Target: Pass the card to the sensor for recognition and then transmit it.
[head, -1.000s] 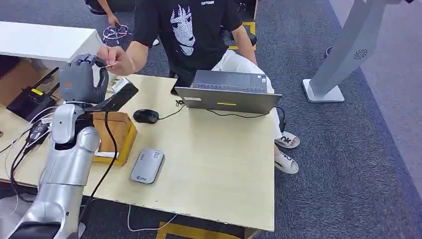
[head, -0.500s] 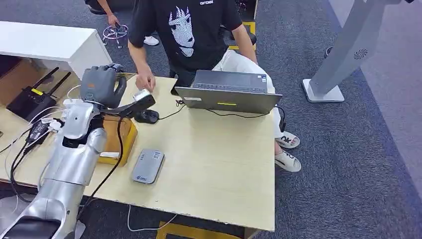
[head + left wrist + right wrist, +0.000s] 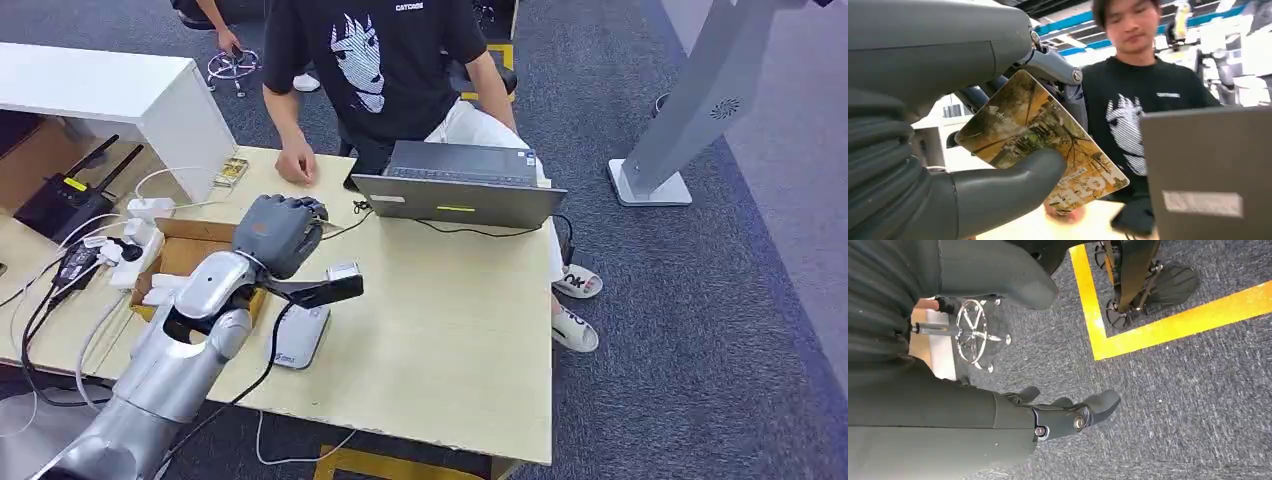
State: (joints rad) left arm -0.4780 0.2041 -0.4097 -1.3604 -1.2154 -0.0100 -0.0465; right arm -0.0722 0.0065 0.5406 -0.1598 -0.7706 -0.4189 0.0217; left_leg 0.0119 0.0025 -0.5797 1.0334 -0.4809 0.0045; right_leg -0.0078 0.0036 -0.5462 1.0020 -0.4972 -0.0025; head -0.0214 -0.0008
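My left hand hovers over the wooden table, between the laptop and a wooden box. In the left wrist view it pinches a card printed in yellow and brown, with the thick grey thumb pressed on the card's face. The sensor, a flat grey reader, lies on the table just nearer to me than the hand. My right hand hangs over grey carpet with its fingers apart and nothing in them.
A person in a black T-shirt sits across the table, one hand resting on it. A grey laptop stands back to me. The wooden box, a power strip and a radio lie at the left.
My left arm has swung from the far left, where the person's hand met it, to the right and nearer the reader. The person's hand has dropped onto the table.
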